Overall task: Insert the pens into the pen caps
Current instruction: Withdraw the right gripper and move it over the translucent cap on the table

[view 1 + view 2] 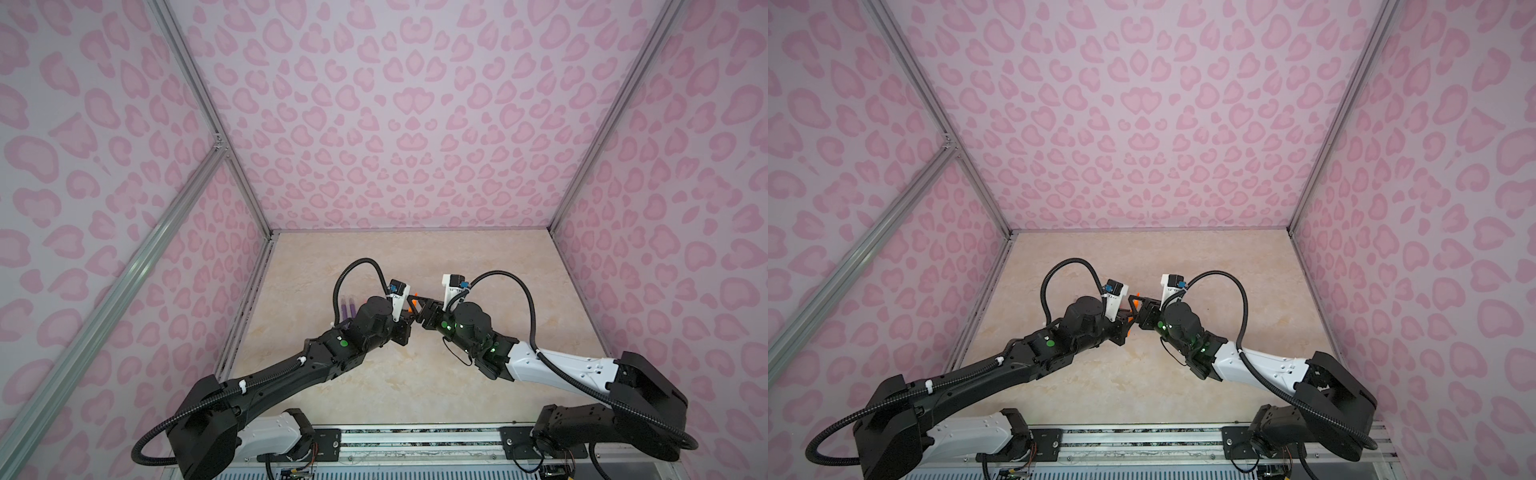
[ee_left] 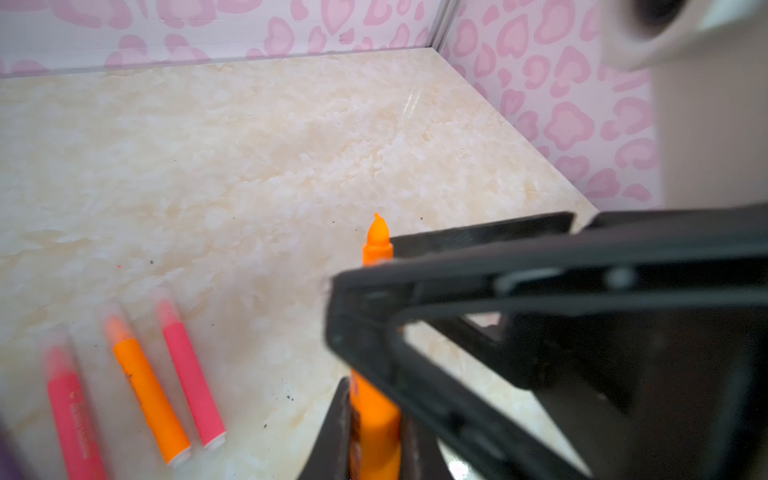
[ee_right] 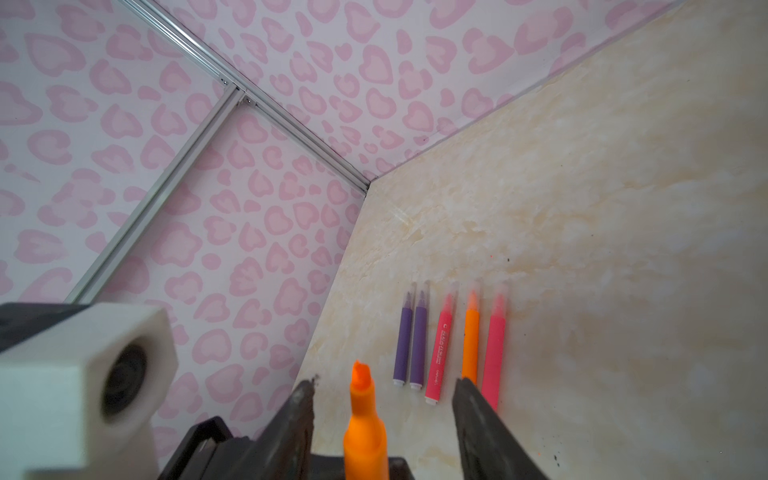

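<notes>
1. Orange pen (image 2: pixel 376 399) was pinched in the left claw (image 2: pixel 374 428), raised over the table (image 2: pixel 249 166). Its long axis ran out along the claw, bare tip toward the far wall (image 2: pixel 166 25).
2. Right claw (image 3: pixel 384 384) stood spread around that tip, untouching.
3. A cap would need coaxial alignment before pushing; no loose one showed.

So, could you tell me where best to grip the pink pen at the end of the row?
I'd take the pink pen mid-barrel, from straight above, gripping across it: it lies flat, one side free, the orange pen close along the other.
</notes>
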You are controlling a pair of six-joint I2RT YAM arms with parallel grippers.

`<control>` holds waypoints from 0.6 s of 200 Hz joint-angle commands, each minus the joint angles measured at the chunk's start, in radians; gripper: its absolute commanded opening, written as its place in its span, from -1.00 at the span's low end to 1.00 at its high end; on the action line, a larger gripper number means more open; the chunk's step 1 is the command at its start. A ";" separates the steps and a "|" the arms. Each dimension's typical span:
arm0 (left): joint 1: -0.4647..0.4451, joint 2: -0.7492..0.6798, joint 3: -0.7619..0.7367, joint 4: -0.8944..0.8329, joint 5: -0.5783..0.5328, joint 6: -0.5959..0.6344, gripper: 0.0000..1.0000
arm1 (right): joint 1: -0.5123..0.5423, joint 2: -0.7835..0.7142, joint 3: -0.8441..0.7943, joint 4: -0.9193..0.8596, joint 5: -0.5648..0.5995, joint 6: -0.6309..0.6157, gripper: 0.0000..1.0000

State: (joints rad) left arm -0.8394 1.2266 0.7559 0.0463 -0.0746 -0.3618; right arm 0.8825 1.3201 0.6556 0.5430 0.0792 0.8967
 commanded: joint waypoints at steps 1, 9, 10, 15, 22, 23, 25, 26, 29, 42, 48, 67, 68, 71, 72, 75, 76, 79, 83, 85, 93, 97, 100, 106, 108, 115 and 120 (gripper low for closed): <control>0.022 -0.010 0.012 -0.017 -0.111 -0.038 -0.94 | 0.000 -0.051 -0.013 -0.068 0.059 -0.014 0.23; 0.031 -0.016 0.007 -0.017 -0.117 -0.043 -0.94 | 0.001 -0.074 -0.016 -0.100 0.083 -0.013 0.24; 0.032 -0.017 0.006 -0.017 -0.118 -0.045 -0.94 | 0.001 -0.078 -0.017 -0.103 0.087 -0.013 0.24; 0.036 -0.022 0.003 -0.019 -0.124 -0.050 -0.94 | 0.001 -0.091 -0.020 -0.121 0.105 -0.009 0.24; 0.039 -0.028 0.000 -0.025 -0.136 -0.055 -0.94 | 0.000 -0.108 -0.025 -0.144 0.136 -0.004 0.24; 0.040 -0.029 0.000 -0.026 -0.139 -0.056 -0.94 | 0.001 -0.111 -0.025 -0.147 0.140 -0.003 0.24; 0.039 -0.031 0.000 -0.028 -0.143 -0.059 -0.94 | 0.000 -0.115 -0.026 -0.155 0.149 -0.003 0.24; 0.040 -0.031 0.001 -0.029 -0.147 -0.060 -0.94 | 0.001 -0.117 -0.027 -0.158 0.154 -0.002 0.24; 0.041 -0.034 -0.001 -0.033 -0.156 -0.064 -0.94 | 0.001 -0.123 -0.029 -0.169 0.168 0.000 0.24; 0.043 -0.043 -0.004 -0.044 -0.190 -0.075 -0.94 | 0.001 -0.141 -0.036 -0.208 0.234 0.013 0.24; 0.044 -0.047 -0.009 -0.045 -0.205 -0.078 -0.94 | -0.001 -0.144 -0.039 -0.217 0.260 0.016 0.23; 0.044 -0.050 -0.020 -0.046 -0.241 -0.097 -0.94 | -0.001 -0.137 -0.028 -0.302 0.363 0.054 0.20; 0.044 -0.050 -0.020 -0.046 -0.242 -0.099 -0.94 | 0.000 -0.135 -0.027 -0.311 0.368 0.059 0.20; 0.045 -0.049 -0.021 -0.047 -0.241 -0.101 -0.94 | -0.001 -0.134 -0.022 -0.338 0.384 0.075 0.19; 0.045 -0.049 -0.020 -0.047 -0.241 -0.101 -0.94 | -0.001 -0.133 -0.020 -0.348 0.389 0.080 0.19; 0.043 -0.047 -0.019 -0.046 -0.239 -0.101 -0.94 | -0.002 -0.132 -0.015 -0.376 0.401 0.095 0.19; 0.043 -0.047 -0.019 -0.047 -0.238 -0.101 -0.94 | -0.002 -0.131 -0.013 -0.384 0.405 0.100 0.19; 0.044 -0.046 -0.017 -0.048 -0.233 -0.101 -0.94 | -0.002 -0.130 -0.009 -0.410 0.413 0.111 0.19; 0.044 -0.044 -0.015 -0.051 -0.228 -0.101 -0.94 | 0.001 -0.130 -0.005 -0.441 0.426 0.126 0.20; 0.045 -0.043 -0.013 -0.052 -0.226 -0.102 -0.94 | 0.003 -0.129 -0.005 -0.452 0.435 0.133 0.20; 0.044 -0.041 -0.008 -0.057 -0.216 -0.106 -0.94 | 0.012 -0.125 -0.010 -0.488 0.467 0.165 0.20; 0.045 -0.041 -0.007 -0.057 -0.211 -0.109 -0.94 | 0.014 -0.124 -0.012 -0.509 0.479 0.187 0.19; 0.044 -0.040 -0.006 -0.057 -0.207 -0.109 -0.94 | 0.016 -0.122 -0.016 -0.529 0.485 0.205 0.19; 0.045 -0.039 -0.006 -0.058 -0.200 -0.109 -0.94 | 0.016 -0.122 -0.025 -0.559 0.493 0.239 0.19; 0.044 -0.038 -0.006 -0.057 -0.199 -0.109 -0.94 | 0.017 -0.120 -0.029 -0.570 0.495 0.250 0.19; 0.044 -0.036 -0.005 -0.056 -0.197 -0.109 -0.94 | 0.019 -0.120 -0.048 -0.599 0.500 0.282 0.19; 0.044 -0.035 -0.004 -0.058 -0.198 -0.108 -0.94 | 0.020 -0.124 -0.064 -0.617 0.504 0.311 0.19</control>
State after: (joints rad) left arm -0.7948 1.1854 0.7414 -0.0132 -0.2752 -0.4553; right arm 0.8970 1.1942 0.6342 0.1070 0.4824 1.0508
